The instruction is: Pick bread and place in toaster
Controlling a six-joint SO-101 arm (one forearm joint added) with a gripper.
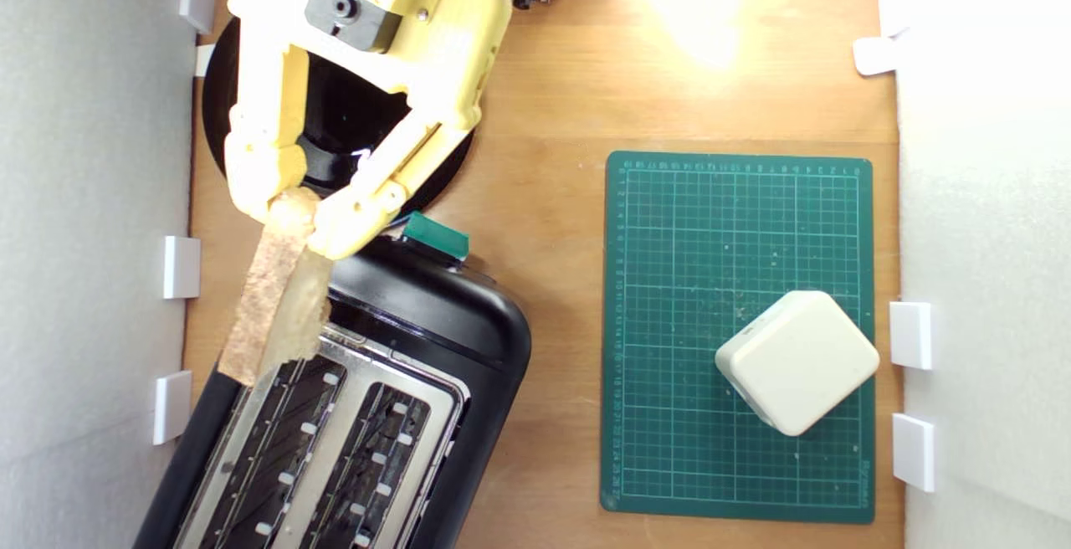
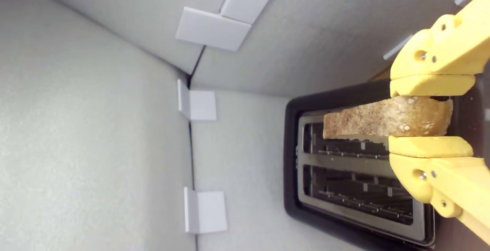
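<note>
The yellow jaws are shut tight on the bread [image 1: 276, 298], one on each flat side, and they pinch it at its thick end; the gripper [image 1: 294, 216] hangs over the end of the toaster [image 1: 452, 323] where the green lever [image 1: 435, 236] sticks out. The bread is a thin wedge; its crust is brown and rough with small pale specks, and the soft part beside it is light and a bit shiny; in the wrist view the bread [image 2: 386, 121] lies on its edge between the gripper [image 2: 430, 116] tips, and it gets thinner toward its free end. The bread is up in the air, not inside a slot; it reaches out along the slot nearest the exterior view's left, just above the silver top.

The toaster [image 2: 293, 159] is black with a silver top and two long dark slots; both slots show wires inside; it sits slanted on the wooden desk [image 1: 544, 97], close to the white wall on the exterior view's left. A round black plate [image 1: 335, 114] lies on the desk under the yellow arm. Well apart, toward the exterior view's right, a green mat [image 1: 669, 281] with white lines lies flat; a cream block [image 1: 796, 361] with round corners sits on it.
</note>
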